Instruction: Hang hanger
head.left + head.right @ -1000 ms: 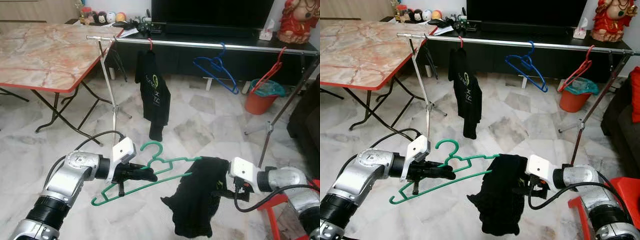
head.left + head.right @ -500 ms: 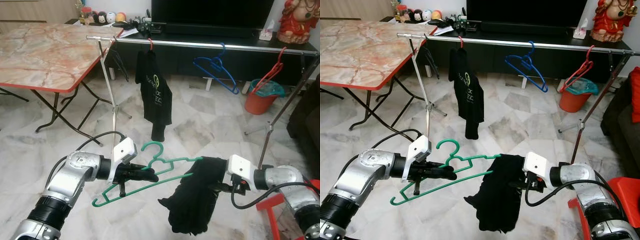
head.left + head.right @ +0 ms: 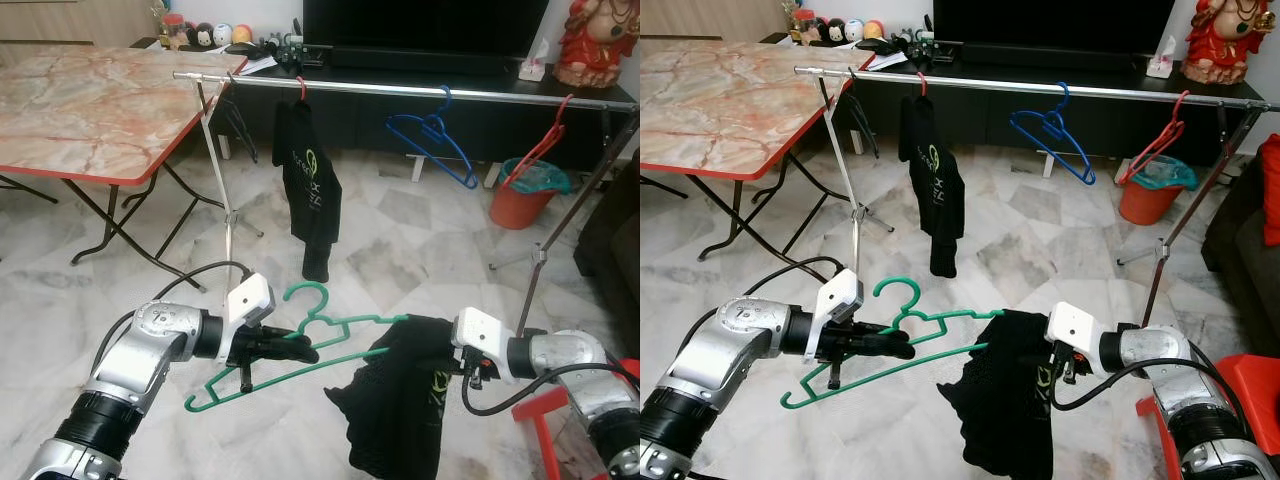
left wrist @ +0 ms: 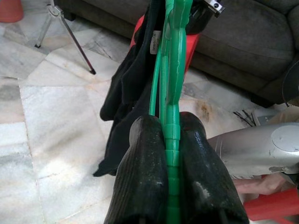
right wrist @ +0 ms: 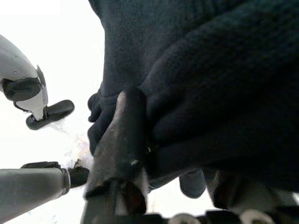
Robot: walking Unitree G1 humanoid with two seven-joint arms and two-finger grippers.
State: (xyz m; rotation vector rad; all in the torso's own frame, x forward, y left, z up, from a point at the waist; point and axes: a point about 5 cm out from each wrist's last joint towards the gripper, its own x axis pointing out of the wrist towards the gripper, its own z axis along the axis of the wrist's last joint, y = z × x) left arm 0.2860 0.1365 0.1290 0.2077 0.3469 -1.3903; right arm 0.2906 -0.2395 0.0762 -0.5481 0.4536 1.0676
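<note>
The left gripper (image 3: 285,346) is clamped tight on a green hanger (image 3: 300,350), its two black fingers (image 4: 142,182) pressed against either side of the plastic with no gap, holding it low over the marble floor (image 3: 400,250) with the hook pointing up. A black garment (image 3: 400,400) is draped over the hanger's right end and hangs down in loose folds. The right gripper (image 3: 455,368) is closed on the upper edge of this cloth, one finger (image 5: 121,140) pressed into the knit fabric. Behind, well apart from the held hanger, a silver clothes rail (image 3: 400,90) on tripod legs carries another black garment on a red hanger (image 3: 308,175), a blue hanger (image 3: 432,140) and a tilted red hanger (image 3: 540,145). A marble-topped desk (image 3: 90,100) stands to the left, and an orange bin (image 3: 520,200) sits to the right behind the rail.
</note>
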